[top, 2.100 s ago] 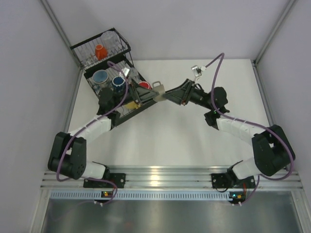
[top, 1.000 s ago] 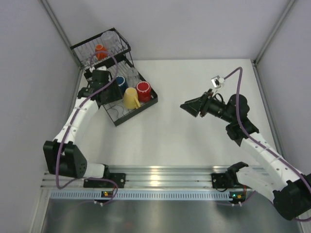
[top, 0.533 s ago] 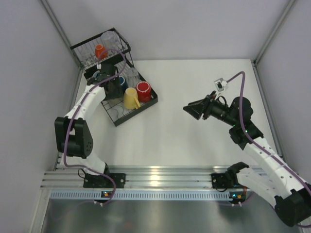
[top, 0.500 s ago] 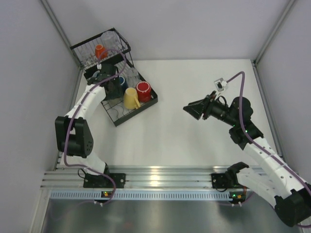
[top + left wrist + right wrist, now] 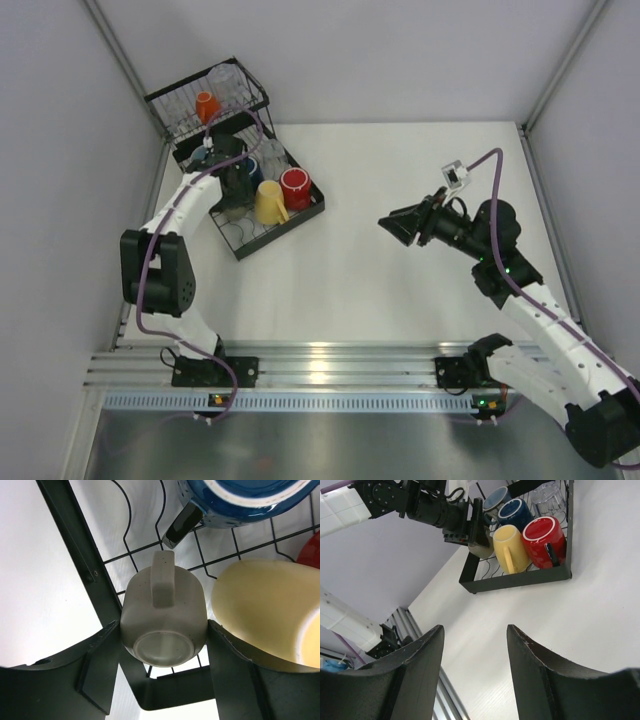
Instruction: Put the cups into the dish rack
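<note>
The black wire dish rack stands at the back left. Its low tray holds a yellow mug, a red mug and a blue mug. Its taller basket holds an orange-red cup and a clear tumbler. My left gripper reaches into the tray. In the left wrist view it is shut on the olive-grey mug, base towards the camera, next to the yellow mug. My right gripper is open and empty over the table, apart from the rack.
Grey walls with metal posts close in the table at the left, back and right. The aluminium rail with both arm bases runs along the near edge. The right arm's purple cable loops above its wrist.
The right gripper has drawn back from the rack to the right and stays open. The left arm has swung over the tray; over the last half second it has kept moving slowly.
</note>
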Controlling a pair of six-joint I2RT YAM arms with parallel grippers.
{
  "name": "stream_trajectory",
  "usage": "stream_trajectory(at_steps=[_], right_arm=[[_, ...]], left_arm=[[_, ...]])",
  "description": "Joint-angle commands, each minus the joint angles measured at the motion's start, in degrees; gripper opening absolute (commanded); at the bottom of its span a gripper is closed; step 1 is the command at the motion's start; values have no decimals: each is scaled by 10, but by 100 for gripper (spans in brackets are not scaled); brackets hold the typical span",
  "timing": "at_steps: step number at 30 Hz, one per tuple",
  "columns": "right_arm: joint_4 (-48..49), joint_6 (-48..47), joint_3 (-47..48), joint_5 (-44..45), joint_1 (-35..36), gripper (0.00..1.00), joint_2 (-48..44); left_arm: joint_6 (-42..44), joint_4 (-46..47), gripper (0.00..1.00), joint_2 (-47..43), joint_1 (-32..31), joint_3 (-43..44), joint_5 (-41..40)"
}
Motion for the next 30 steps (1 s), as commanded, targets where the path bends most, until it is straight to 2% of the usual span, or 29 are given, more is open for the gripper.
stream_trajectory(at_steps=[1,6,14,24,28,30], right_arm=[[-5,-15,31,8,-10,54,-16],[-27,-27,38,22,-10,54,-31],[-38,-34,42,33,-10,54,-40],[-44,-36,39,41,-10,54,-44],[-46,-37,39,45,-10,54,-50],[-48,-38,41,46,-10,54,-51]], left_arm=[[-13,9,0,8,0,-5,-7],[-16,9,0,20,6,-1,-1],[-21,9,7,29,13,-11,-1],[-26,9,21,47,19,-15,15],[-26,9,40,43,19,-17,14],[-26,10,45,37,19,-16,14]])
